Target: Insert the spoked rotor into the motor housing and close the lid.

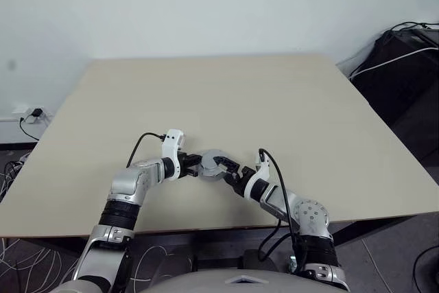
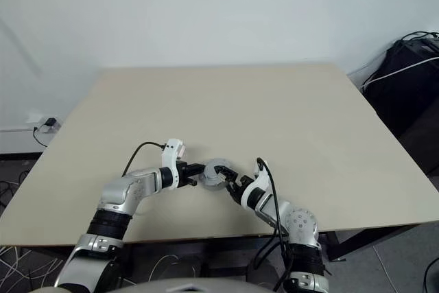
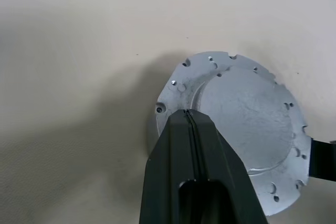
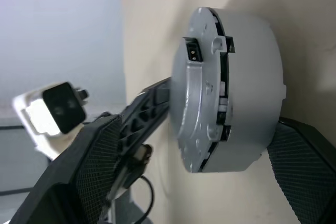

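On the beige surface (image 1: 288, 114), lower centre, the pressed-together left tool (image 1: 195, 165) rests on the lid (image 3: 247, 114); the spread right tool (image 1: 229, 167) flanks the motor housing (image 4: 252, 93).

Head eyes look down; wrist views (close) share the lid (image 3: 247, 129).

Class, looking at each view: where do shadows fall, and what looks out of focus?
Left wrist view: a soft shadow spreads over the table beside the lid, and the left pincer looks soft. Right wrist view: the right pincer's fingers blur near the camera, while the motor housing stays sharp.
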Robot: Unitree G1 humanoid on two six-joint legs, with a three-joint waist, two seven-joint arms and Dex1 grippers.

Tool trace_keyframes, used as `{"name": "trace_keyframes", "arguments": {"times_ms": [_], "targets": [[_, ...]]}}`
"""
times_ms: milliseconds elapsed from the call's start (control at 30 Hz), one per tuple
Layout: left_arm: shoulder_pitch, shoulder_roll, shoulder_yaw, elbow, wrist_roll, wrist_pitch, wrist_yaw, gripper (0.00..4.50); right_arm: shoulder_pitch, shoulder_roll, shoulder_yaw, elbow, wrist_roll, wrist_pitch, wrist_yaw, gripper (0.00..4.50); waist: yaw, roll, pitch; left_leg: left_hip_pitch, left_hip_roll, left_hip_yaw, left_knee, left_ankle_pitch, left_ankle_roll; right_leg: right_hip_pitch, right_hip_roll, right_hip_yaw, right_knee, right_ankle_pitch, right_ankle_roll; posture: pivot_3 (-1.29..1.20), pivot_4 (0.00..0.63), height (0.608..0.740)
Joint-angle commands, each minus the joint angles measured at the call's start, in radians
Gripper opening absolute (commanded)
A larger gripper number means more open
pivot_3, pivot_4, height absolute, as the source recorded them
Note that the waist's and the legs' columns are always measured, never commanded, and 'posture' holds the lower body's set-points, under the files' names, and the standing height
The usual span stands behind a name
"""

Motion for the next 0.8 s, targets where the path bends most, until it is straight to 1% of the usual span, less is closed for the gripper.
{"name": "trace_keyframes", "arguments": {"times_ms": [33,133,233,300,500,533,800], "targets": [[0.013,-0.016,-0.046,-0.003,0.003,0.033,-0.012,0.00,-0.070,0.128,0.019,-0.044,0.045,-0.041,0.023,4.46,0.000,0.000,0.000,0.000,0.000,0.000,0.000,0.000,0.000,0.000,0.000,0.000,0.000,0.000,0.000,0.00,0.000,0.740],[0.012,-0.018,-0.046,-0.001,0.003,0.032,-0.012,0.00,-0.065,0.118,0.034,-0.044,0.026,-0.057,0.010,4.46,0.000,0.000,0.000,0.000,0.000,0.000,0.000,0.000,0.000,0.000,0.000,0.000,0.000,0.000,0.000,0.00,0.000,0.740],[0.012,-0.021,-0.046,0.001,0.003,0.031,-0.012,0.00,-0.062,0.113,0.041,-0.044,0.021,-0.066,0.001,3.91,0.001,0.000,0.001,0.000,0.000,0.000,0.000,0.000,0.000,0.000,0.000,0.000,0.000,0.000,0.000,0.00,0.000,0.740],[0.011,-0.023,-0.046,0.003,0.003,0.030,-0.012,0.00,-0.060,0.108,0.044,-0.045,0.020,-0.065,0.000,3.21,0.002,0.000,0.001,0.000,0.000,0.000,0.000,0.000,0.000,0.000,0.000,0.000,0.000,0.000,0.000,0.00,0.000,0.740],[0.010,-0.028,-0.043,0.006,0.010,0.029,-0.016,0.00,-0.052,0.100,0.049,-0.047,0.006,-0.057,-0.007,1.34,0.003,0.001,0.001,-0.001,0.000,0.000,0.000,0.000,0.000,-0.001,0.000,0.000,0.000,0.000,0.001,0.00,0.000,0.740],[0.010,-0.029,-0.042,0.007,0.012,0.028,-0.016,0.00,-0.052,0.099,0.048,-0.047,0.004,-0.056,-0.007,1.21,0.003,0.001,0.001,-0.001,0.000,0.000,0.000,0.000,0.000,-0.001,0.000,0.000,0.000,0.000,0.000,0.00,0.000,0.740],[0.009,-0.032,-0.036,0.008,0.013,0.023,-0.017,0.00,-0.040,0.085,0.049,-0.046,-0.009,-0.050,-0.012,1.21,0.003,0.001,0.002,-0.001,0.000,0.000,0.000,0.000,0.000,-0.001,0.000,0.000,0.000,0.000,0.001,0.00,0.000,0.740]]}}
